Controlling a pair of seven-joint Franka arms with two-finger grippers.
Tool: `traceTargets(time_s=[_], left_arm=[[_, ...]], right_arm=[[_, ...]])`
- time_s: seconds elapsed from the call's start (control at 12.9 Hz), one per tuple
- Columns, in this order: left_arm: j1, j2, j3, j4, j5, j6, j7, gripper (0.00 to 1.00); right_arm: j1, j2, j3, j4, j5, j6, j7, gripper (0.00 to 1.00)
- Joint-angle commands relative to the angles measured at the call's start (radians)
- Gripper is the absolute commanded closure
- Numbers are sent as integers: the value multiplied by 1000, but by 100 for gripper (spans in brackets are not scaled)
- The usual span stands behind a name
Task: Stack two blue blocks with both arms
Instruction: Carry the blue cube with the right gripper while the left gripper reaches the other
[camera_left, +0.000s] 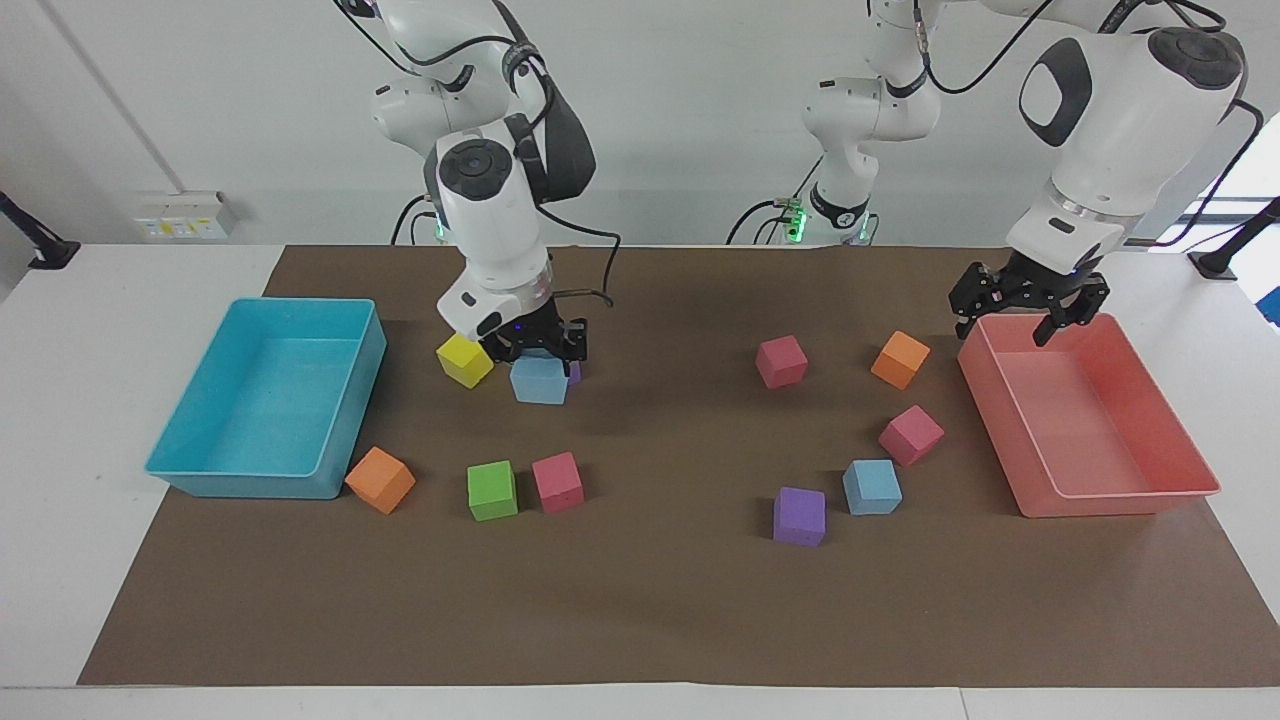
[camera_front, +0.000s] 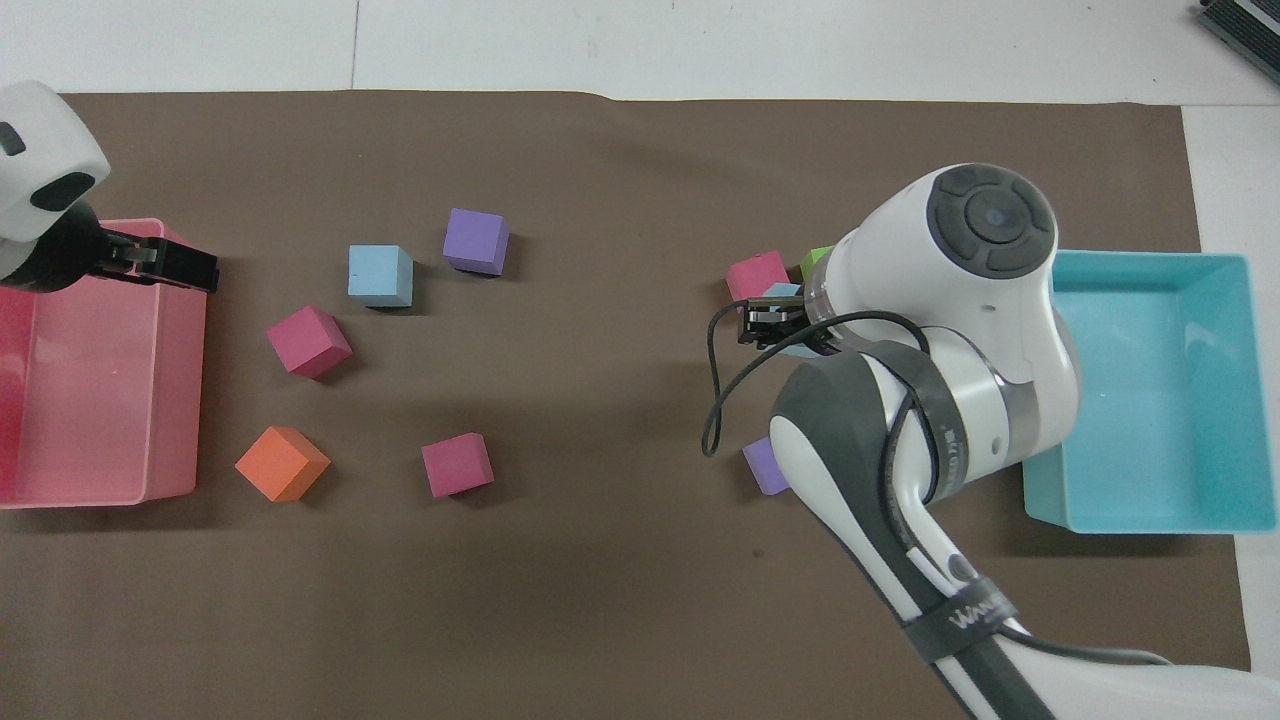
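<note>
From the facing view, two blue blocks showed: one (camera_left: 539, 381) clenched in the right gripper (camera_left: 537, 349) above the brown mat (camera_left: 660, 600), the other (camera_left: 872, 487) lying beside a purple block (camera_left: 799, 516) toward the left arm's end. The left gripper (camera_left: 1028, 316) hung spread over the pink tray (camera_left: 1190, 470) rim. A second purple block (camera_left: 574, 372) was mostly hidden. The mat's middle lay open.

From overhead, the right arm (camera_front: 940, 330) covered most of the held block (camera_front: 782, 292); the lying block (camera_front: 380, 275) sat plainly visible.
</note>
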Motion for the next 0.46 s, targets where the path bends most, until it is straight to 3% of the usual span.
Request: traceTargets(time_s=[0.0,0.39], left_arm=[[-19,41,11,48,-2,15,2,0],[-35,119,11,83,-2,81,-1,0]], right_arm=[[45,113,2,129,9,-30,93,100],[150,252,3,241,7,-5,237,100]])
